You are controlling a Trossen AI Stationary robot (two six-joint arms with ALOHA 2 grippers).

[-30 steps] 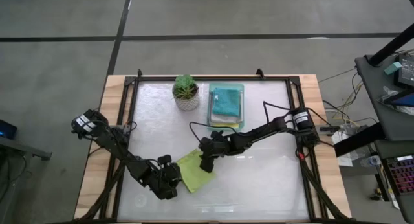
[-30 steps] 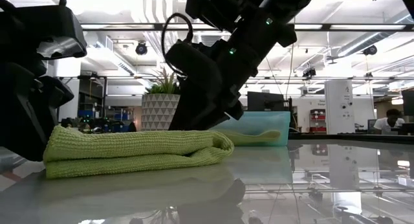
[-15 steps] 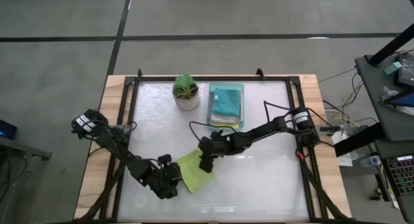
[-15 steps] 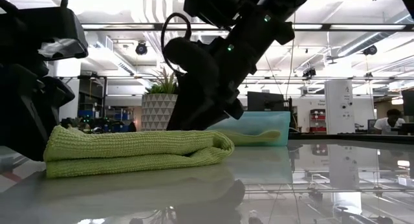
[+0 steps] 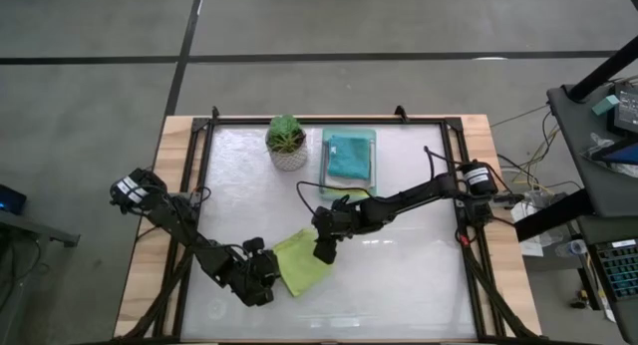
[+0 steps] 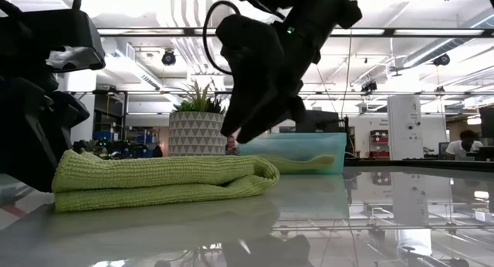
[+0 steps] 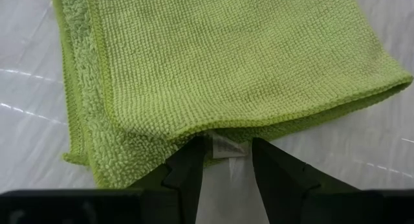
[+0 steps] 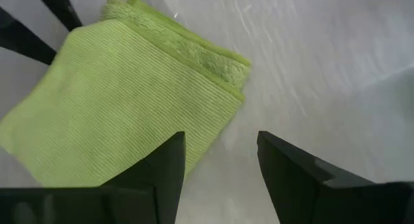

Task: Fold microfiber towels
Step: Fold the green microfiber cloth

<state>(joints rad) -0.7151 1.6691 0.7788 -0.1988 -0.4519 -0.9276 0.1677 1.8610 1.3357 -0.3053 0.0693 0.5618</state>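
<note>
Showing a lime towel (image 5: 301, 262) lying folded into a thick pad on the table (image 5: 399, 275), between the two sets of jaws. Resting flat, with the rounded fold facing away from the left gripper (image 5: 265, 276) and the layered loose edges sitting nearest that gripper's tips. Exposing a small white tag (image 7: 225, 146) at the near edge, right in the gap between the left jaws.

Holding the left jaws apart at table level, with the dark fingers (image 7: 187, 169) flanking the tag and reaching just to the towel's hem, clamping nothing. Leaving bare table showing through the gap behind the tag.

Hovering the right gripper (image 5: 324, 251) above the towel's opposite side, clear of the cloth. Keeping these jaws parted too, gripping nothing, with one corner of the towel lying under the gap and bare table beyond the other finger.

Placing a tray (image 5: 326, 171) well past the right jaws, toward the table's far edge. Carrying a teal towel (image 5: 349, 156) on top of a stack inside it. Standing just beside the tray, a plant (image 5: 286, 143) in a pale patterned pot.

Glimpsing a person (image 6: 465, 143) seated in the room far beyond the table.
</note>
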